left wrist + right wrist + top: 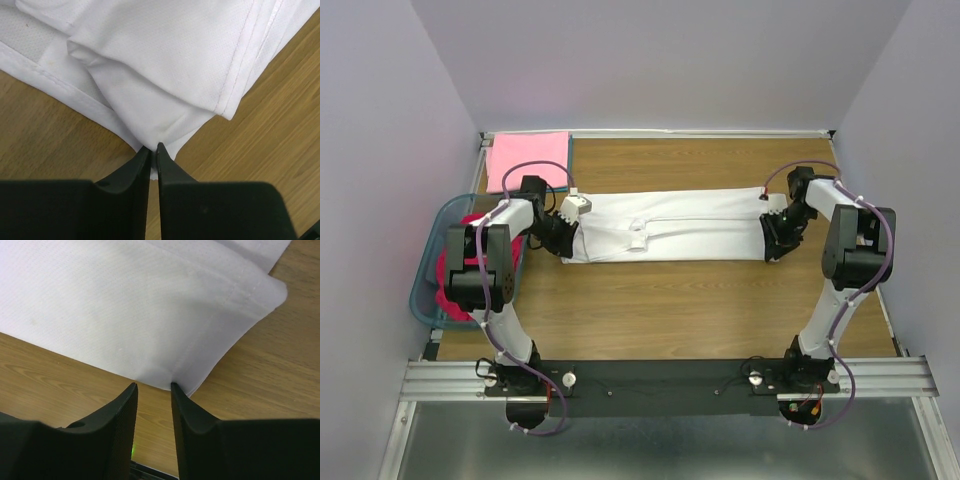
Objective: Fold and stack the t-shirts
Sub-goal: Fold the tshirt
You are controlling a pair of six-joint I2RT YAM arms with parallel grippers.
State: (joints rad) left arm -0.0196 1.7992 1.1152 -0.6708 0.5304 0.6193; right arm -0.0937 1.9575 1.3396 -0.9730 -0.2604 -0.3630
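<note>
A wooden tabletop (660,300) is seen from above, with two robot arms bolted at 6 o'clock. The white t-shirt (670,238) is laid across the middle, folded into a long, narrow band that runs from 9 o'clock to 3 o'clock. A small flap of its own white fabric is seen near the middle of the band.

The pink t-shirt (528,160) is laid flat in a neat square at the far corner, at about 11 o'clock, apart from the white band. A teal basket (420,290) is placed at the tabletop's edge at 9 o'clock. The magenta-red t-shirt (444,278) is bunched inside it. Much of the basket and its contents is covered by the left arm, which is bent above them.

The left end effector (560,238) is set at the 9 o'clock end of the white band. In the left wrist view, its fingers are nearly pressed together and a corner of the white fabric is pinched between their tips.

The right end effector (772,240) is set at the 3 o'clock end. In the right wrist view, its fingers are held partly apart. The hemmed corner of the white fabric is met by the two tips, and bare wood is seen in the gap between them. Nothing is gripped there yet.
</note>
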